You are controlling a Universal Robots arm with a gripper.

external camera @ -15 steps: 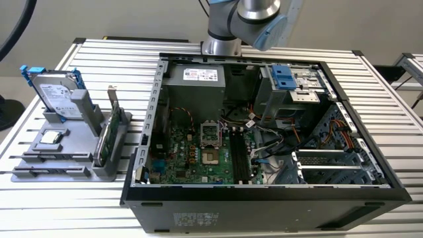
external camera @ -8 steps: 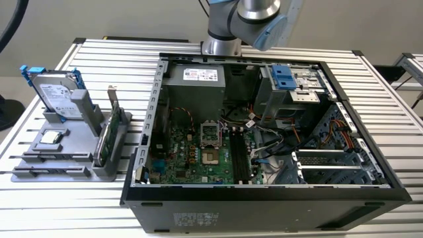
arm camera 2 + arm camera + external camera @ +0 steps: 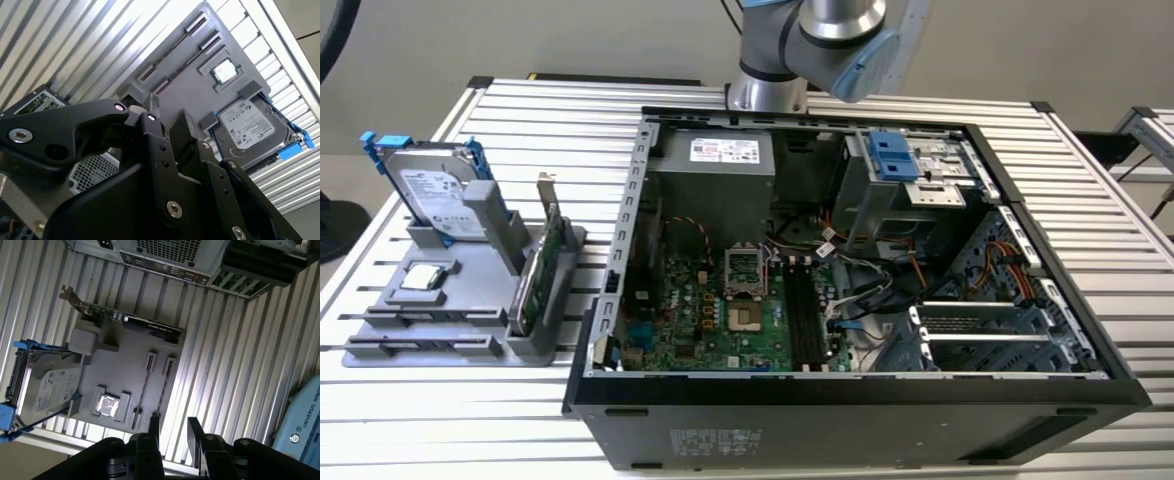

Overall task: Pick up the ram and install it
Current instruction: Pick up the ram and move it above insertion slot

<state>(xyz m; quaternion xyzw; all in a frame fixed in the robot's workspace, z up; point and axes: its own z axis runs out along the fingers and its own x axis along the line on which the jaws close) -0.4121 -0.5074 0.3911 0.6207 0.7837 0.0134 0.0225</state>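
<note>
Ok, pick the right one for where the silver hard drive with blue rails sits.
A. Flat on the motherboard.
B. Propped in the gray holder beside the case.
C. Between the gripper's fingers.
B: the hard drive stands propped in the gray holder, at the exterior view's left of the open case, and the gripper has nothing between its fingers.

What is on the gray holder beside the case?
The holder carries a hard drive, a green card on edge and a square chip. Its two long slots show too; no ram lies in them.
</note>
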